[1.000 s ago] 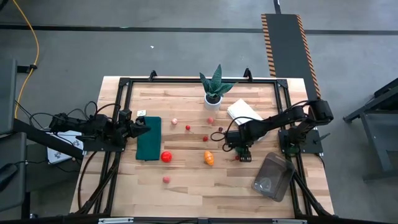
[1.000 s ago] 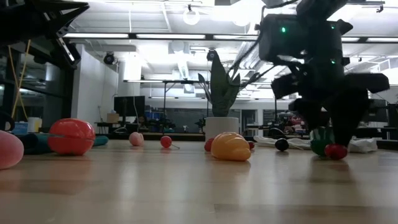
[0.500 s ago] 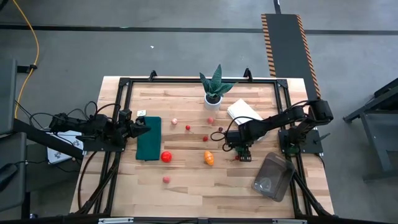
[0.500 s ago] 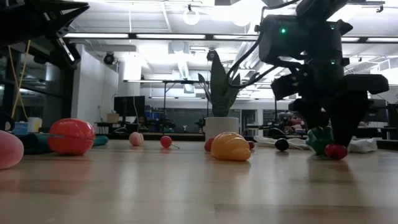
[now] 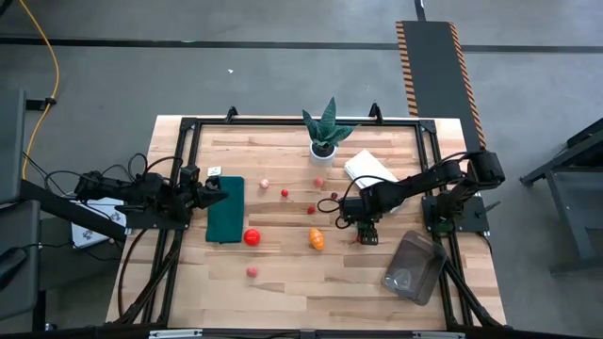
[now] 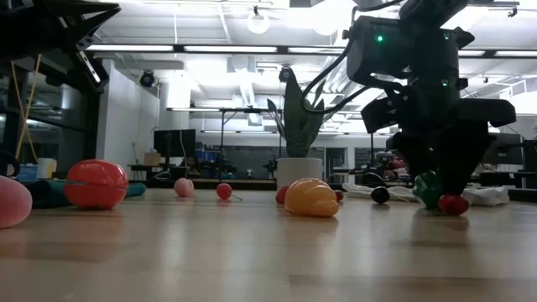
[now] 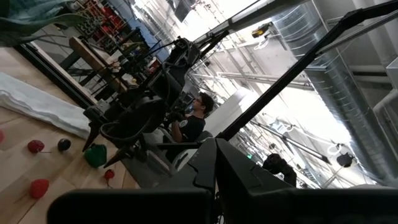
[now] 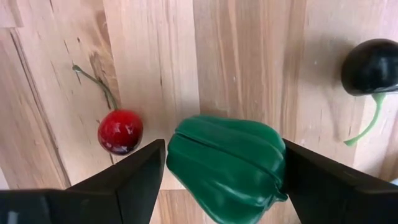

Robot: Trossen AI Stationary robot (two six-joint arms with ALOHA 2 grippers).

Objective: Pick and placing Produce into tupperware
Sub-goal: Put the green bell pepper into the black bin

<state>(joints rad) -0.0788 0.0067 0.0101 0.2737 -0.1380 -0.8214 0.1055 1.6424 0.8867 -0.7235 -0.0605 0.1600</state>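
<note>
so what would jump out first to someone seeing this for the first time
Probably the right gripper, reaching in from the table's right side with its open fingers on either side of a green toy pepper on the wood, a small red cherry just beside it. After that, the spiky plant in its white pot at the table's far edge and the clear tupperware near the right front corner.

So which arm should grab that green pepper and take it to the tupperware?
Right. The right gripper is open astride the green pepper, with the tupperware close by; the left gripper sits shut at the table's left side.
</note>
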